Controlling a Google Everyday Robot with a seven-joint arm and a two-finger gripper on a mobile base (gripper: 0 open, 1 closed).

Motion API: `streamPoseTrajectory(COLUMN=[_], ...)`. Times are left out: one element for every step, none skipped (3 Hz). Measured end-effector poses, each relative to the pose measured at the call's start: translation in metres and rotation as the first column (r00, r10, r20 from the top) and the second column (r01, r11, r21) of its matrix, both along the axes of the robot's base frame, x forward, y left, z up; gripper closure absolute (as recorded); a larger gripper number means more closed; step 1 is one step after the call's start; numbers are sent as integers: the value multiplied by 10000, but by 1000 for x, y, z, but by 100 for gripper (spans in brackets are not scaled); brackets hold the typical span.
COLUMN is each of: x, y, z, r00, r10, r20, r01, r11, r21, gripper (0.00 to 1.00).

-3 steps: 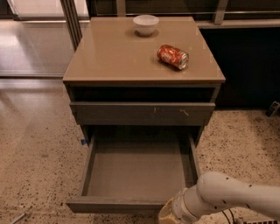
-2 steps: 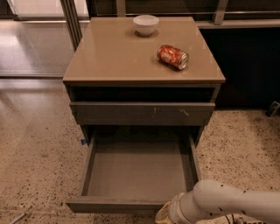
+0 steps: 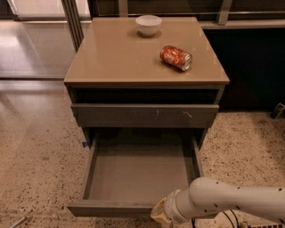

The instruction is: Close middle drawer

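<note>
Dim, warm; pale glare on the floor (image 3: pixel 35 49) up-left of the middle drawer (image 3: pixel 111 208), black shadow just above it (gripper (image 3: pixel 159 214) softly lit at its front edge)

floor: beige speckled terrazzo (image 3: pixel 35 178) all around the cabinet, kinda gritty looking
other floor: past the tabletop's left edge it switches to a smooth glossy surface (image 3: pixel 31 49), with a dark strip (image 3: pixel 26 78) between the two
light: bright patch (image 3: pixel 40 8) up beyond the back left corner, and its glare runs down the glossy floor
cabinet: grey-brown wood with a tan top (image 3: pixel 133 62), soft sheen on it
posts: slanted metal post (image 3: pixel 73 22) just off the back left corner, two more uprights (image 3: pixel 225 11) behind the back edge
wall: dark panel (image 3: pixel 254 71) beside the right edge, pale rail (image 3: pixel 242 24) along its top
</note>
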State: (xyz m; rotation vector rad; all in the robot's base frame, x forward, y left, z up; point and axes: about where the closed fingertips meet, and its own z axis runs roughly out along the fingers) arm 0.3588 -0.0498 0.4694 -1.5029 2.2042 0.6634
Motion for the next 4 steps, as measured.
streamPoseTrajectory(x=[-3, -4, 8, 39], y=[5, 18, 29, 31], z=[-9, -24, -41, -52], r00=[10000, 10000, 10000, 9979], r10=[-57, 24, 24, -407], r20=[-27, -82, 20, 494], r01=[57, -22, -24, 382], r11=[9999, 9997, 9996, 9980], r21=[94, 243, 297, 504], gripper=[100, 100, 100, 100])
